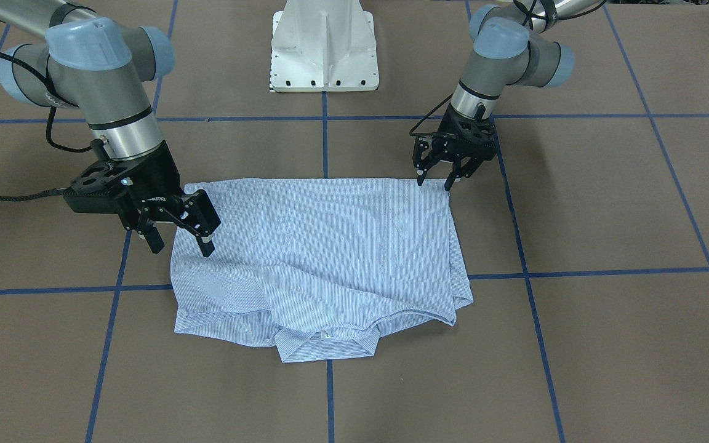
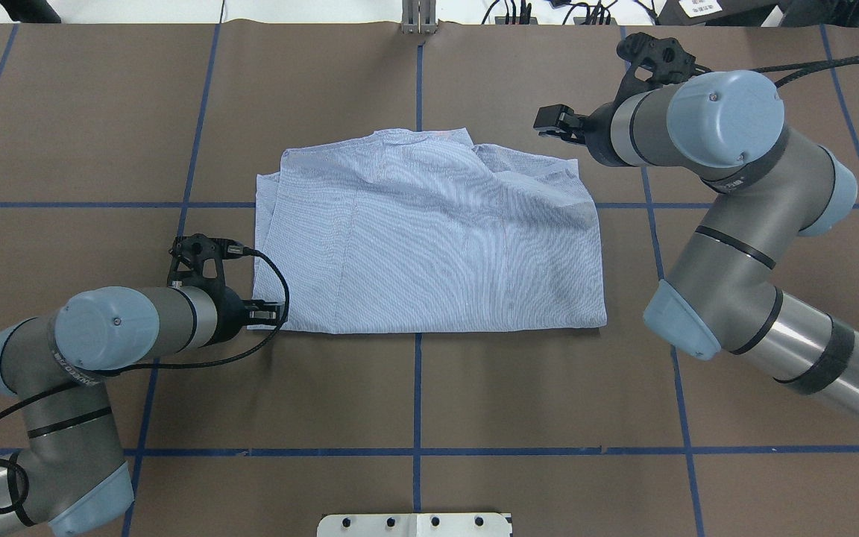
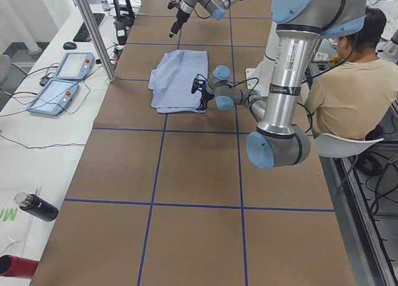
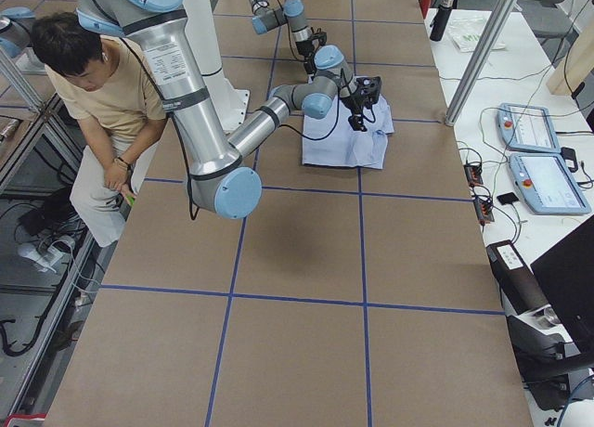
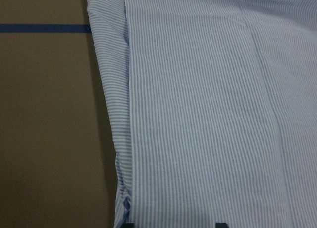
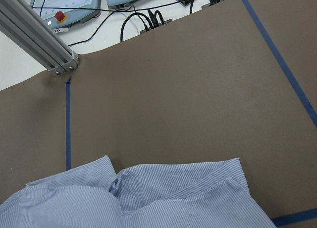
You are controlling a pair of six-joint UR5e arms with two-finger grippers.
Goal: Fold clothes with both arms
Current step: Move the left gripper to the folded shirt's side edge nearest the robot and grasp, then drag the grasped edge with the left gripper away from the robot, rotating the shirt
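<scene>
Blue-and-white striped shirt (image 1: 324, 246), folded to a wide rectangle, lies on the counter (image 1: 607, 215) between two open jaws.
Jaws of the left arm (image 1: 496, 55) stand spread, tips down at the shirt's corner nearest the robot, touching or just above, I cannot tell. Those of the right arm (image 1: 114, 92), also spread wide, hang higher over the opposite side edge. The long axis runs from arm to arm, collar (image 1: 327, 346) on the far side. Thin limp weave, layered and rumpled toward the collar, on matte brown paper. The left arm looks nearer a grip.
</scene>
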